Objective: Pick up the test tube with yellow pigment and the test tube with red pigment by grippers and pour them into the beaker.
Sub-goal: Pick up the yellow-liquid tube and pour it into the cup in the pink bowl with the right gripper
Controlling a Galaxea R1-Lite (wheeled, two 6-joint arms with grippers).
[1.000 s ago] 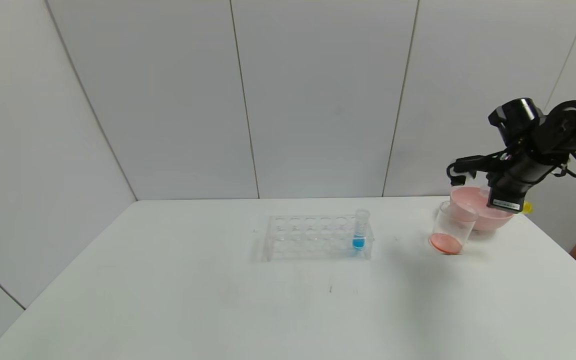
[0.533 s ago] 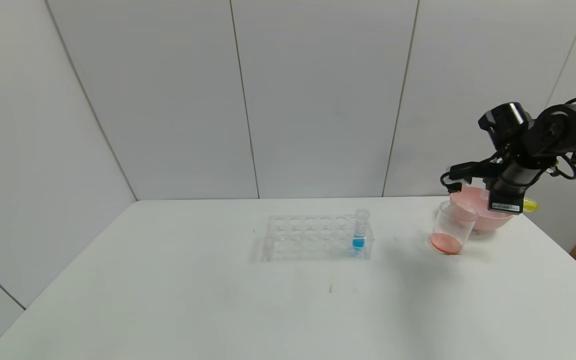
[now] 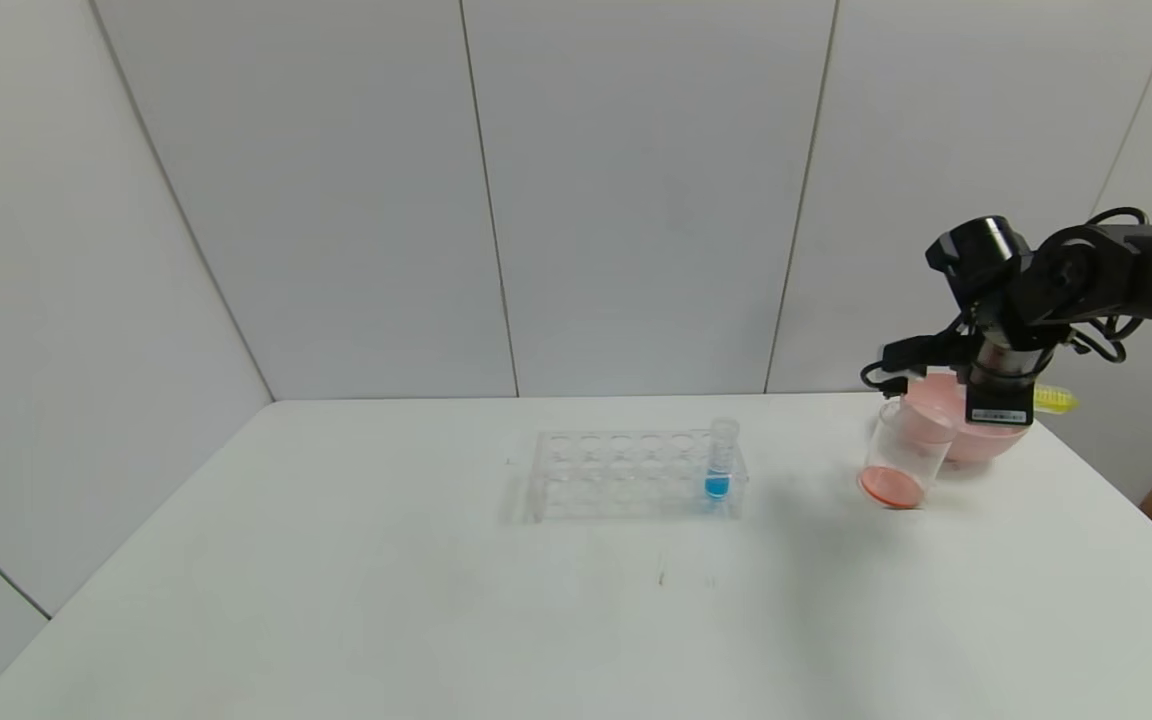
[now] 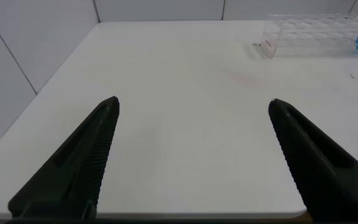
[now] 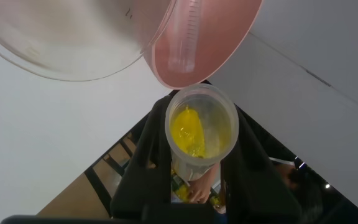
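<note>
My right gripper [image 3: 1008, 398] [image 5: 201, 134] is shut on the test tube with yellow pigment [image 3: 1053, 400] [image 5: 199, 130]. The tube lies nearly level above the pink bowl [image 3: 976, 442], just behind and right of the beaker [image 3: 906, 455]. Yellow liquid sits in the tube's far end, with its open mouth facing the wrist camera. The beaker [image 5: 61, 43] holds a thin orange-red layer at its bottom. No test tube with red pigment shows as such; a clear graduated tube [image 5: 185, 37] lies inside the pink bowl [image 5: 229, 37]. My left gripper [image 4: 194, 104] hangs open over bare table at the near left.
A clear rack [image 3: 631, 475] [image 4: 316, 34] stands mid-table with one blue-liquid tube [image 3: 719, 460] in its right end. The table's right edge runs close beside the bowl. White wall panels close off the back.
My right gripper has turned a little with the yellow tube, barely moving from its place over the bowl, close to the beaker. Rack and beaker have not moved.
</note>
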